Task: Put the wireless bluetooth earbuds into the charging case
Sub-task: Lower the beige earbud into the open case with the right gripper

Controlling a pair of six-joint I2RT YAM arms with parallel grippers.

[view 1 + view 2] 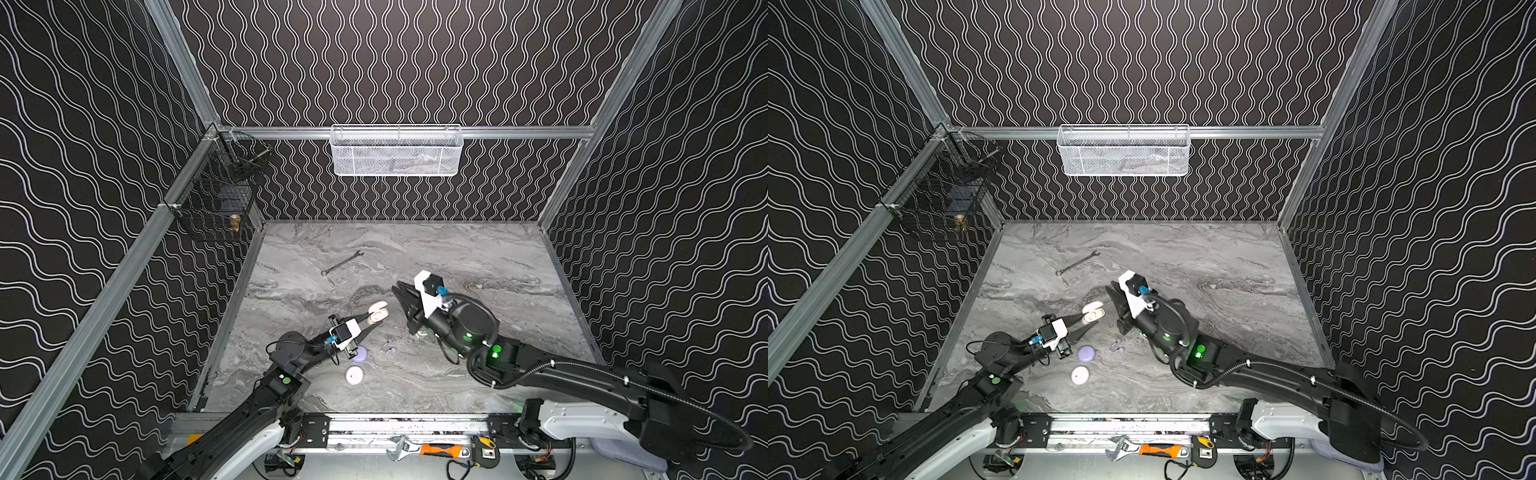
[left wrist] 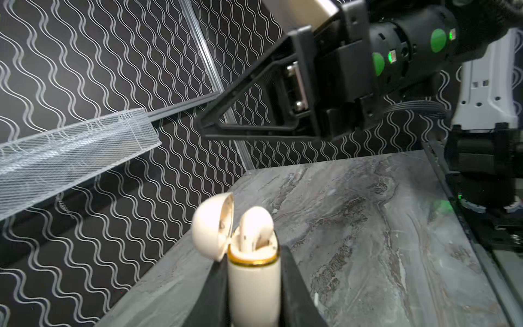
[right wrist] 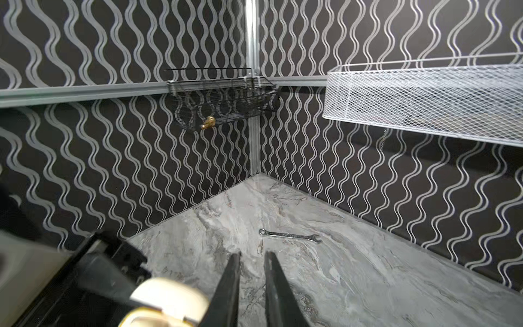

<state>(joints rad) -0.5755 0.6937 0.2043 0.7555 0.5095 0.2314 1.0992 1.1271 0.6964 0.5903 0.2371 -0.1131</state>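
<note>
The cream charging case (image 2: pixel 253 286) is clamped across its lower body by the left gripper (image 1: pixel 375 319), so the gold-rimmed mouth and the hinged lid (image 2: pixel 210 226) are not covered by the fingers. The case is held upright with the lid swung back, presumably so that the sockets are presented from above to the other arm. One white earbud (image 2: pixel 256 223) is seen standing in the case with its rounded head proud of the rim. Whether it is fully seated cannot be told, and a second one cannot be made out clearly.

The right gripper (image 3: pixel 252 254) is held just beside the case, above the marble table (image 1: pixel 478 257). Its jaws are drawn nearly together with a slim gap, and nothing is carried between them.

Two pale lilac earbuds (image 1: pixel 389 347) are seen lying loose on the table between the arms, near a closed lilac case (image 1: pixel 1086 353) and a white round case (image 1: pixel 1080 375). From this, the cream case is judged to be partly filled, and the lilac pair is not yet stowed.
</note>
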